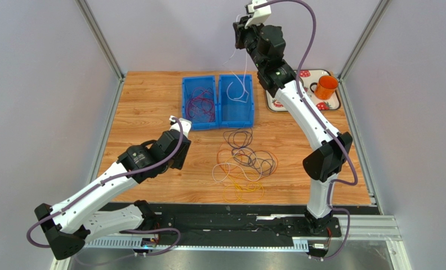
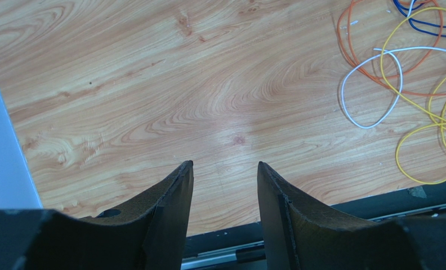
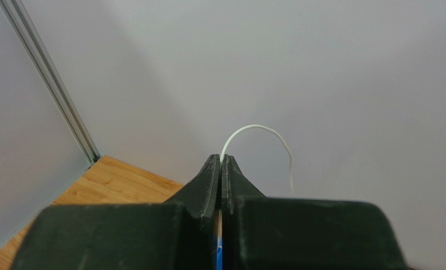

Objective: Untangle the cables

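A tangle of cables (image 1: 245, 160) in dark purple, orange, white and yellow lies on the wooden table right of centre. The left wrist view shows its orange (image 2: 349, 34), white (image 2: 371, 84) and yellow (image 2: 428, 124) loops. My left gripper (image 1: 172, 154) (image 2: 225, 166) is open and empty, above bare wood to the left of the tangle. My right gripper (image 1: 243, 48) (image 3: 222, 160) is raised high at the back and shut on a white cable (image 3: 259, 127). The cable hangs down (image 1: 245, 67) into the right blue bin (image 1: 249, 112). The left blue bin (image 1: 184, 107) holds dark red cables (image 1: 201, 106).
A white tray (image 1: 276, 104) with an orange cup (image 1: 325, 87) stands at the back right, beside the right arm. Metal frame posts rise at both back corners. A black rail (image 1: 236, 216) runs along the table's near edge.
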`<state>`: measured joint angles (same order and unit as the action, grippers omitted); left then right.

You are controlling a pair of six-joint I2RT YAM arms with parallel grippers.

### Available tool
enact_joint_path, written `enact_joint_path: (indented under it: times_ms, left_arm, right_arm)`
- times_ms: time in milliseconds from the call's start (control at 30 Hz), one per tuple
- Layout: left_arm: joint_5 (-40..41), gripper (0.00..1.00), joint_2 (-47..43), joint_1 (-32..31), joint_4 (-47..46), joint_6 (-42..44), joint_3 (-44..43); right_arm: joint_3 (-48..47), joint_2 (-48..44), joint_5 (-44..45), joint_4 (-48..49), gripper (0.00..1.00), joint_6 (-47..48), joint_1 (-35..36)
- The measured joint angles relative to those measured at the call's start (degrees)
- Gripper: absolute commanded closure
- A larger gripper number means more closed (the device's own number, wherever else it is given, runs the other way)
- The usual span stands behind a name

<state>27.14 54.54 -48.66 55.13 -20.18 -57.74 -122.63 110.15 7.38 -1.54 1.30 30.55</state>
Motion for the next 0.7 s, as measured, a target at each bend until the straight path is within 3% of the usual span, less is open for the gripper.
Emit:
enact_joint_path:
  times_ms: [467, 700]
  left_arm:
    - [0.0, 0.46, 0.28, 0.0, 0.04, -0.02, 0.0]
    - [0.0, 0.46, 0.28, 0.0, 0.04, -0.02, 0.0]
  right_arm:
    - [3.17, 0.02, 1.11, 1.01, 1.0, -1.18, -0.37]
    - [9.4, 0.02, 3.17, 0.87, 1.0, -3.06, -0.37]
